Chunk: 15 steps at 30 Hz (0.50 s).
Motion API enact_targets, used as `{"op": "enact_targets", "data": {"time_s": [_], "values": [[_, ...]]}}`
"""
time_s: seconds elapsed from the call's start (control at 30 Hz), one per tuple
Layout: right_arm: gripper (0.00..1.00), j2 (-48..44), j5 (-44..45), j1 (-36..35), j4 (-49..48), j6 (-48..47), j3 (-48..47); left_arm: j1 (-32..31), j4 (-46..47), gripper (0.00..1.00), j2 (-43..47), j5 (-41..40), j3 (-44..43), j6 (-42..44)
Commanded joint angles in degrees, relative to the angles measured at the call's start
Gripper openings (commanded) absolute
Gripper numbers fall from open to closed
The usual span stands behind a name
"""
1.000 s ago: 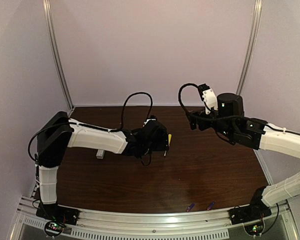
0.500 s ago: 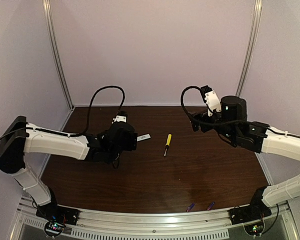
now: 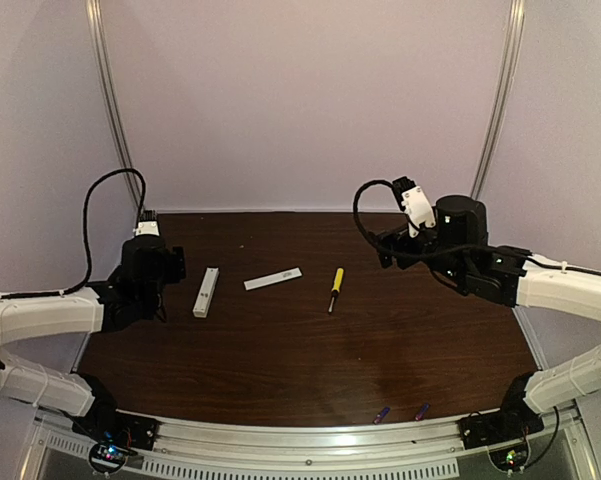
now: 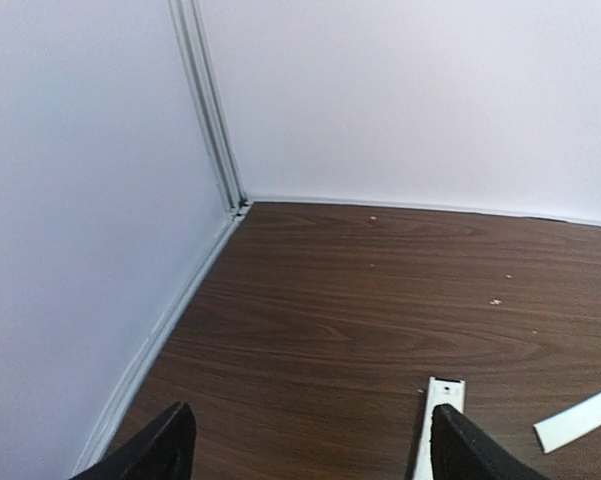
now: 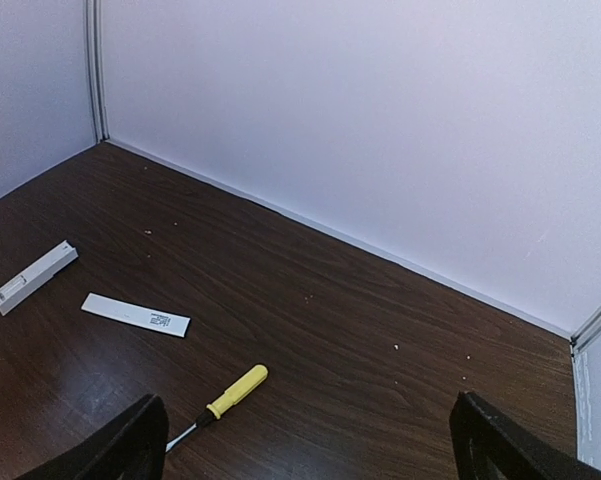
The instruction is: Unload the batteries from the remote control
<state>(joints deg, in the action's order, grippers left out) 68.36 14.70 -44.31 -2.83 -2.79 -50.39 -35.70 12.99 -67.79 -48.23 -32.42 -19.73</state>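
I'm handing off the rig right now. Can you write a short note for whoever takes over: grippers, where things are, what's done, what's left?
Left gripper: open, empty, raised above the table's left side.
Right gripper: open, empty, raised over the right rear.
Remote control: lying flat on the table, left of centre.
Cover strip: off, lying just right of the remote.
Screwdriver: lying right of the cover.
Batteries: both out, side by side at the near edge, right of centre.
Done: cover removed, both batteries unloaded.
Left: nothing visible.
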Motion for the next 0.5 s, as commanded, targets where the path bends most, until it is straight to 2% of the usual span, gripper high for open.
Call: {"op": "enact_targets", "data": {"time_s": [0.0, 0.1, 0.17, 0.33, 0.47], "values": [[1.00, 0.35, -4.86, 0.28, -1.61, 0.76, -0.60, 4.44, 9.62, 0.87, 1.65, -3.35, 3.13, 7.57], [1.00, 0.61, -7.08, 0.28, -2.36, 1.53, -0.71, 8.18, 15.50, 0.89, 1.89, -4.51, 6.31, 8.76], [1.00, 1.34, -4.55, 0.28, -1.93, 4.31, -1.91, 9.53, 19.72, 0.95, 1.08, -5.70, 8.29, 9.75], [1.00, 4.63, -3.15, 0.28, 4.21, 5.86, -6.48, 12.78, 25.81, 0.98, -4.81, -6.12, 8.84, 15.94], [1.00, 7.02, -3.35, 0.28, 7.29, 3.73, -8.21, 16.25, 39.41, 0.97, -8.40, -0.31, 13.62, 23.25]]}}
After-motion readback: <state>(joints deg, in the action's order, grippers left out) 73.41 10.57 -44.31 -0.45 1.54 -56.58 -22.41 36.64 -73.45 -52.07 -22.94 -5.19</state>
